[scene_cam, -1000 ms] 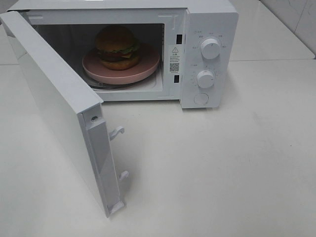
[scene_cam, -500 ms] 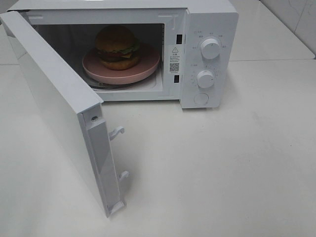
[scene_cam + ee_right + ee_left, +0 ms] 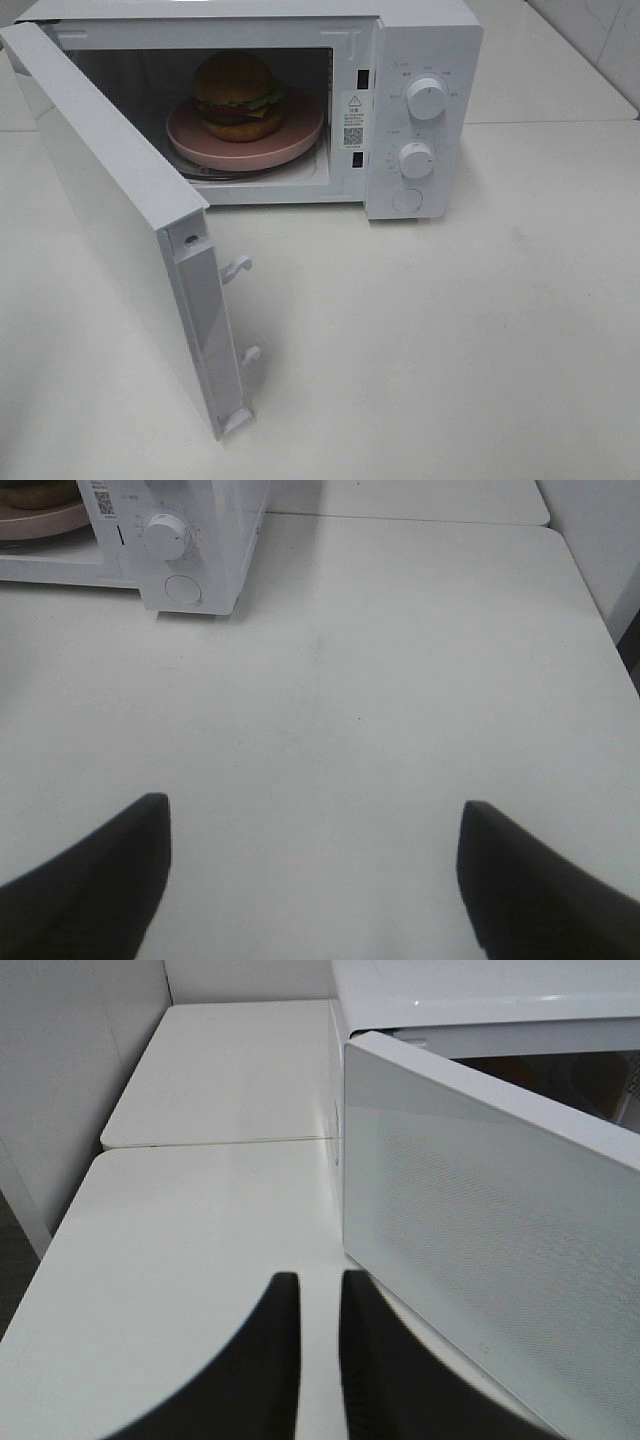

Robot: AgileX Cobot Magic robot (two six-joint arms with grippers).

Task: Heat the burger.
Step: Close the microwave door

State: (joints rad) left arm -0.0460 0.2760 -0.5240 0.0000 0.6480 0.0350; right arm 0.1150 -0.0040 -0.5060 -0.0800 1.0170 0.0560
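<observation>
Seen from above, a white microwave [image 3: 425,40] stands at the twelve o'clock edge of a pale table [image 3: 450,350]. Its door [image 3: 100,200] is swung wide open, running from the hinge at eleven o'clock down toward seven o'clock, with two latch hooks on its free edge.

Inside the oven, the burger [image 3: 237,95] sits upright on a round pink plate [image 3: 300,130]. The burger lies a little toward the nine o'clock side of the plate and has a glossy brown bun, green lettuce and a dark patty. The plate rests on the oven floor, toward the three o'clock side of the opening.

On the control panel, at the three o'clock side of the opening, an upper dial [image 3: 427,98] sits above a lower dial [image 3: 416,160]. A round button [image 3: 407,201] sits at six o'clock below them.

The left wrist view shows the left gripper [image 3: 318,1280] above the table, just beside the outer face of the open door. Its two dark fingers are drawn close together with only a thin strip of table showing between them, and they grip nothing.

The right wrist view shows the right gripper [image 3: 315,805] over bare table, well apart from the microwave. Its jaws are spread wide and hold nothing.
</observation>
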